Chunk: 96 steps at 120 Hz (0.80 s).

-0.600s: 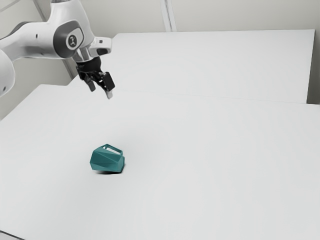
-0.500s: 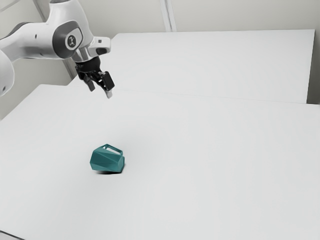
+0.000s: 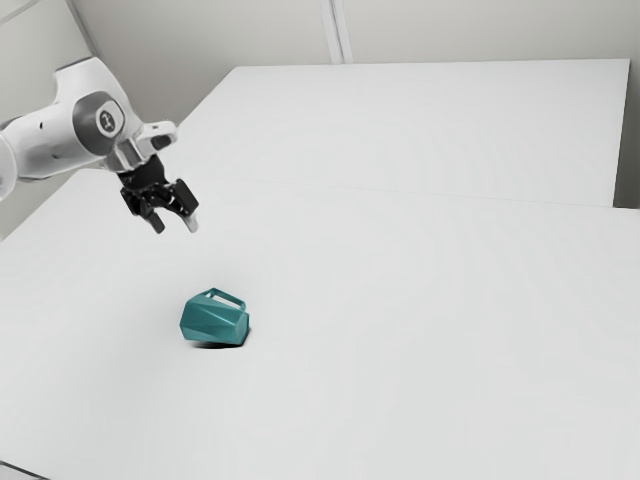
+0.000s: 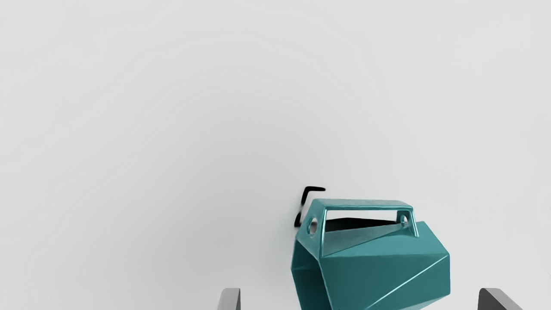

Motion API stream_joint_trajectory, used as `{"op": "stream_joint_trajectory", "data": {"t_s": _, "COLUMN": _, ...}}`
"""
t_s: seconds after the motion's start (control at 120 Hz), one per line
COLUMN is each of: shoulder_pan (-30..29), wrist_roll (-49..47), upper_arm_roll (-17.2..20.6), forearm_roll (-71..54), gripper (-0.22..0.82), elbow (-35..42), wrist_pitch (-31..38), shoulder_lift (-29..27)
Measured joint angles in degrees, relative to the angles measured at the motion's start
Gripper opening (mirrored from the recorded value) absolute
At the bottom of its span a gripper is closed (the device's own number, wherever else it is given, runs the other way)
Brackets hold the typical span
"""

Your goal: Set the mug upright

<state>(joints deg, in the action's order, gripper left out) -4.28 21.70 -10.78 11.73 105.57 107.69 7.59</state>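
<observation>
My gripper hangs in the air above the table, above and toward the exterior view's left of the teal mug. The faceted mug lies on its side, its handle uppermost and a dark shadow beneath it. In the wrist view the mug shows its open mouth at one end, and its lower part is cut off by the picture's edge. The fingertips of my gripper stand wide apart, open, with the mug seen between them and not touched.
The white table spreads all around the mug. Behind it rises a pale panel, with grey walls further back. A thin dark line crosses the near corner at the exterior view's left.
My arm has come lower and moved toward the exterior view's left, with the hand tilted differently. The mug lies where it was.
</observation>
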Motion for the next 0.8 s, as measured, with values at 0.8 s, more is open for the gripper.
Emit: {"op": "stream_joint_trajectory", "data": {"t_s": 0.8, "shoulder_pan": -8.8, "wrist_roll": 13.1, "upper_arm_roll": 2.2, "forearm_roll": 20.9, "gripper": 0.6, "elbow": 3.1, "wrist_pitch": -2.6, "shoulder_lift": 12.8}}
